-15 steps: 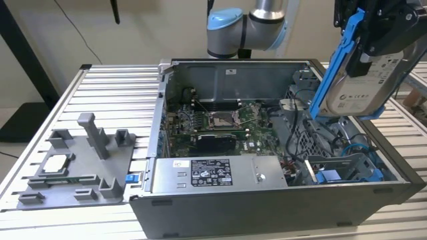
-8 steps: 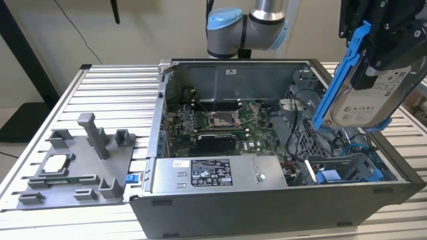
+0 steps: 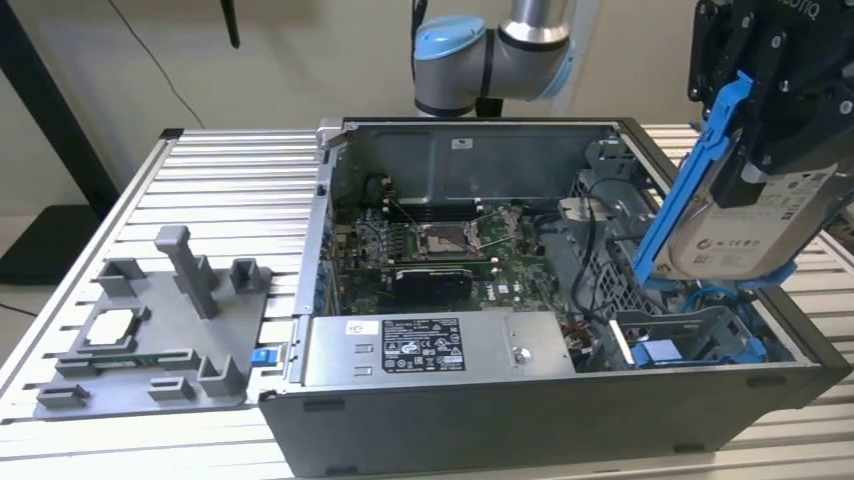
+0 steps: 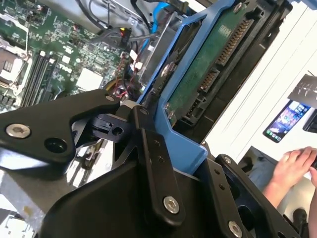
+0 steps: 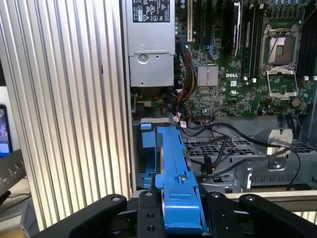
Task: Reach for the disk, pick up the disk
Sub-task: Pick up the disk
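Above the open computer case: the claw [image 3: 767,150] hung at the exterior view's right, closed on the disk [image 3: 747,225], which was clear of the drive cage [image 3: 694,335] below it.

Claw: its black fingers [image 5: 148,213] were clamped on the blue rails in the first wrist view, nothing else in its hold.

Step in hand: the pick-up looked all but done, by my reading; the reach was over and the disk was off its seat.

Next move calls for: a straight, steady lift, I judged, keeping the rails away from the loose cables [image 3: 587,260] and the case wall [image 3: 801,330].

Disk's heading: long axis steeply tilted, top end leaning toward the exterior view's right, labelled face toward that camera; connector edge [image 4: 218,59] pointed away from the claw in the second wrist view.

Bench: the case sat on a slatted metal bench [image 3: 227,190].
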